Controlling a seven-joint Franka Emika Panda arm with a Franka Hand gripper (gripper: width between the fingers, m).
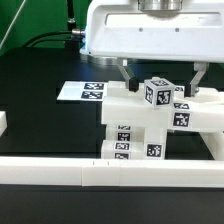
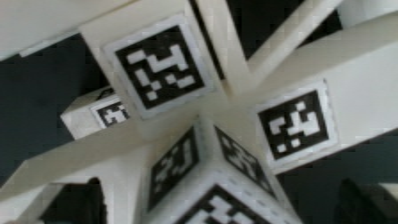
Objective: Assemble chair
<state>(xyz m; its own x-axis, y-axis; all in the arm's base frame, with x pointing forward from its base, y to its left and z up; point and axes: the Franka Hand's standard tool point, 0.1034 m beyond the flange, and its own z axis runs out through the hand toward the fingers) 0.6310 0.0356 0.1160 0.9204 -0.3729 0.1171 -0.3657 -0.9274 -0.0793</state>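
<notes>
Hovering wide open and holding nothing, the gripper point(image 1: 146, 78) sits just above the chair point(image 1: 150, 125), which stands at 3 o'clock from the marker board point(image 1: 84, 91)

- The exterior view looks from low at the table's near edge, facing the chair point(image 1: 150, 120) at close range, gripper point(image 1: 158, 75) above.
- The wrist view looks down from just above, filled by tagged white parts point(image 2: 196, 120).
- Both views share the chair's upper tagged pieces.
</notes>
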